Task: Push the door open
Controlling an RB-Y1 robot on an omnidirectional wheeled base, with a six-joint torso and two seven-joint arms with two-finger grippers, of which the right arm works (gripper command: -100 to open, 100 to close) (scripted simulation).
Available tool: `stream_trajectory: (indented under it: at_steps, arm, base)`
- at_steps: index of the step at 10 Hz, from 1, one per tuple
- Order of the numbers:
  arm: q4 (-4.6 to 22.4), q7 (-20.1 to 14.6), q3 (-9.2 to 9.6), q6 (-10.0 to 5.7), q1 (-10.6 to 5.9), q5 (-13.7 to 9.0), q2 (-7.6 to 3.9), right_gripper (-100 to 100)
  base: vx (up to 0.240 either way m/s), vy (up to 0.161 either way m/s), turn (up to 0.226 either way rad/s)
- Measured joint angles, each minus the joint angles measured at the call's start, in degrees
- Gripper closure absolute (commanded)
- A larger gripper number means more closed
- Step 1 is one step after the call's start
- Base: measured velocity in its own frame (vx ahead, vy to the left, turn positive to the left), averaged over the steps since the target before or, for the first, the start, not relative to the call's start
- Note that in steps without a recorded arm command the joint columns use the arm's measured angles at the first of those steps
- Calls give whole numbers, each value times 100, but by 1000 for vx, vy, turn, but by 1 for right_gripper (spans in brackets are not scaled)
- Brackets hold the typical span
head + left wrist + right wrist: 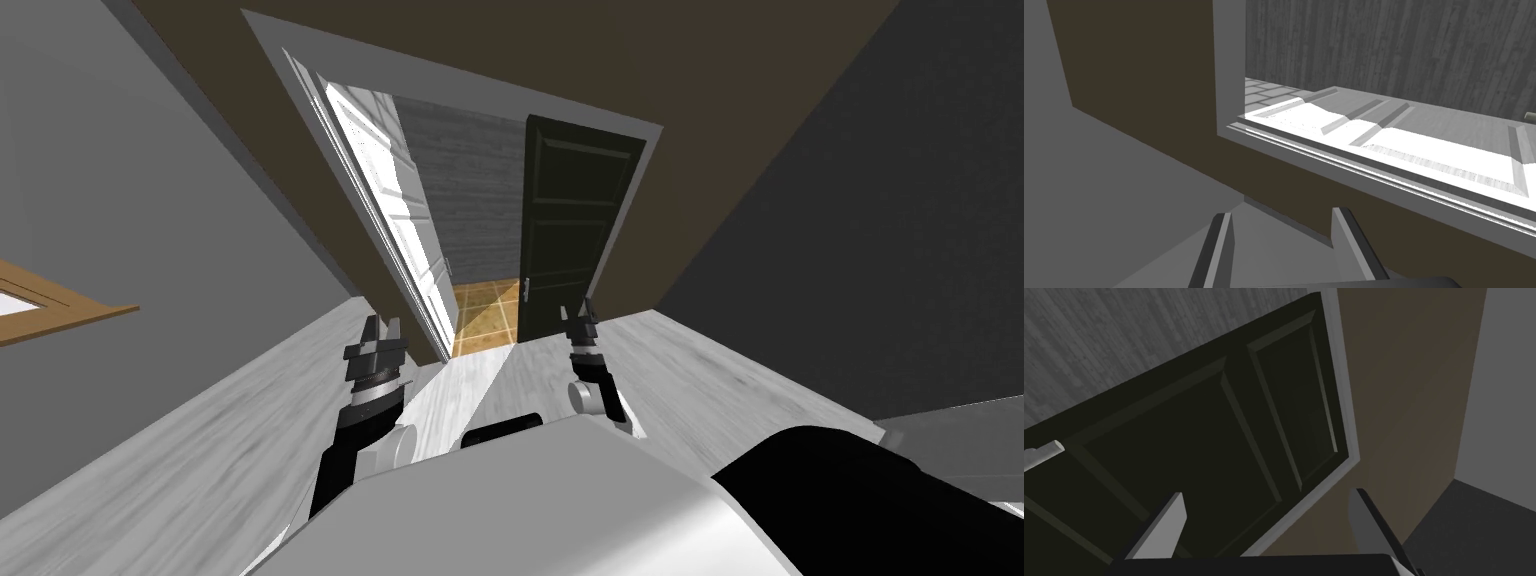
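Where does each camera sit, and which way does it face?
Head view: on the head, steeply down at the white door leaf and dark door leaf; left gripper, right gripper show.
Left wrist view: left hand, facing the white door leaf past open fingers.
Right wrist view: right hand, facing the dark door leaf past open fingers.
Head and wrists share the leaves.

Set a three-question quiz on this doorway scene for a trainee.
1. True or false: the white door leaf stands swung open.
2. Which gripper points at the dark door leaf: A, the left gripper, or B, the right gripper?
3. Fill in: the fingers of both grippers stand ___.

Key: 1 true; 2 B; 3 open.
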Motion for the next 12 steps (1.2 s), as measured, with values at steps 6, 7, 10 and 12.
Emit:
stream_trajectory:
  at_steps: [6, 7, 10, 12]
  arm:
    - [831, -501, 73, -350, -195, -479, -117, -100]
    - [945, -577, 107, -405, -207, -554, -112, -100]
    - [1440, -842, 142, -602, -356, -809, -146, -100]
    - [1702, -1015, 191, -723, -390, -975, -147, -100]
  base:
    - [77, -79, 148]
    - [81, -87, 186]
    - [75, -76, 157]
    - [82, -85, 169]
